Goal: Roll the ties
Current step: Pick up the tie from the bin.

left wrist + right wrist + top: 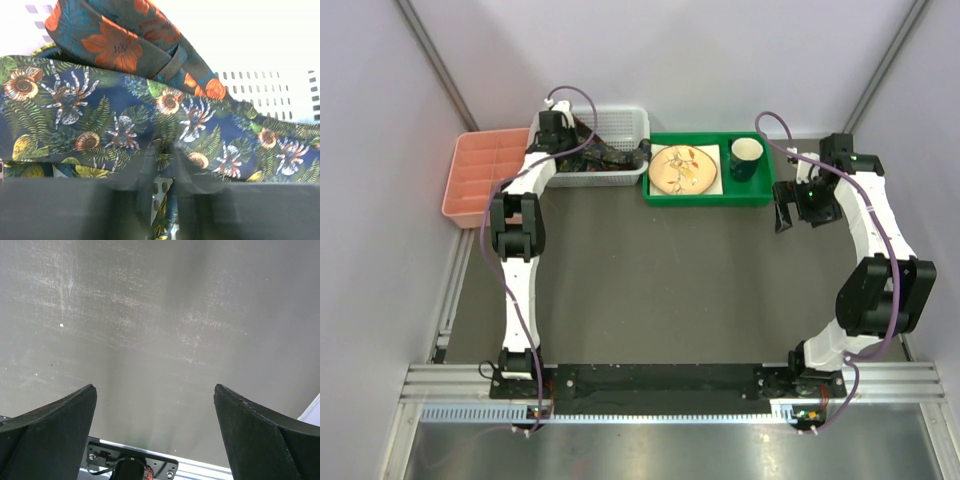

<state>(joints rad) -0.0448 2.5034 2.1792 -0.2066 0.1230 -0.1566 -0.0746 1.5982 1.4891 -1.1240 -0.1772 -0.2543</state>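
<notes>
Top external view: the left arm is seen stretched to the far left corner, and the left claw (578, 140) is sunk inside the white perforated basket (620, 113), where the ties (612, 155) are heaped as a dark bundle. The basket is hemmed in on both sides, with a pink divided tray (485, 175) just beside its left wall and a green tray (705, 200) just beside its right. A plate (680, 168) and a mug (746, 158) are carried in the green tray. A wide stretch of dark surface (670, 290) is noted between the two arms, bounded by the grey side walls. In the left wrist view, a navy tie (100, 125) with ferns and shells is draped across the frame. A teal tie (115, 40) with orange flowers is laid under it, against the basket's slotted wall. The claw's blurred fingers (147, 170) are drawn nearly together and still closing at the navy tie's lower edge. The right claw (788, 210) is held above the surface just past the green tray's right edge and close to the right wall. In the right wrist view it is spread wide and released, with nothing between its fingers but scuffed surface.
</notes>
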